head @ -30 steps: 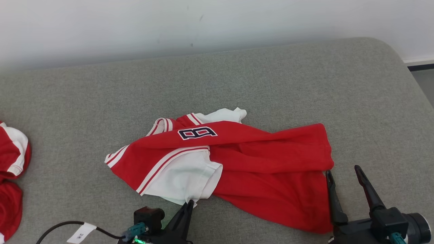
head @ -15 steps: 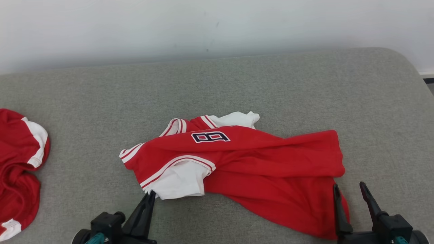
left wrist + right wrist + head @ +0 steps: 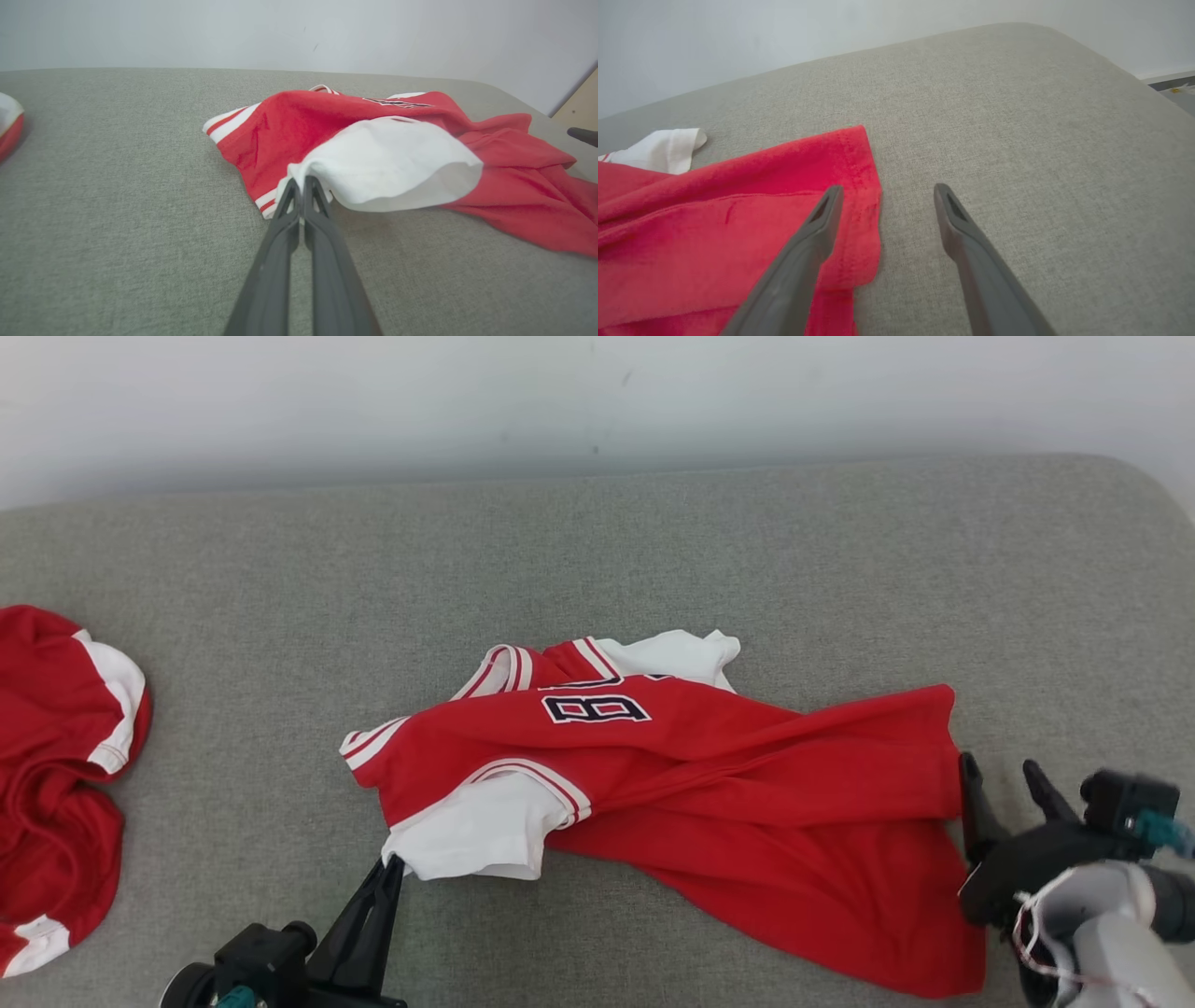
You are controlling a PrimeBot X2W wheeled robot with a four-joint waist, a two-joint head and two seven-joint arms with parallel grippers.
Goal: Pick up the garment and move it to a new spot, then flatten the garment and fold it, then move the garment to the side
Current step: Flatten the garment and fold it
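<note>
Our left tool (image 3: pixel 301 185) is pinched shut on the white sleeve edge of the garment (image 3: pixel 728 784); our right tool (image 3: pixel 888 191) stands open at the garment's red hem, one finger above the cloth, the other over bare upholstery. We see the garment lying crumpled on the grey padded bench (image 3: pixel 840 569); well apart to the garment's left lies another red-and-white piece (image 3: pixel 56 756); beyond the garment rises a pale wall (image 3: pixel 560 401).

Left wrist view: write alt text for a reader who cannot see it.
The left end effector, fingers pressed together, pinches the white sleeve hem of a crumpled red and white jersey lying on a grey cushion. A pale wall rises behind.
</note>
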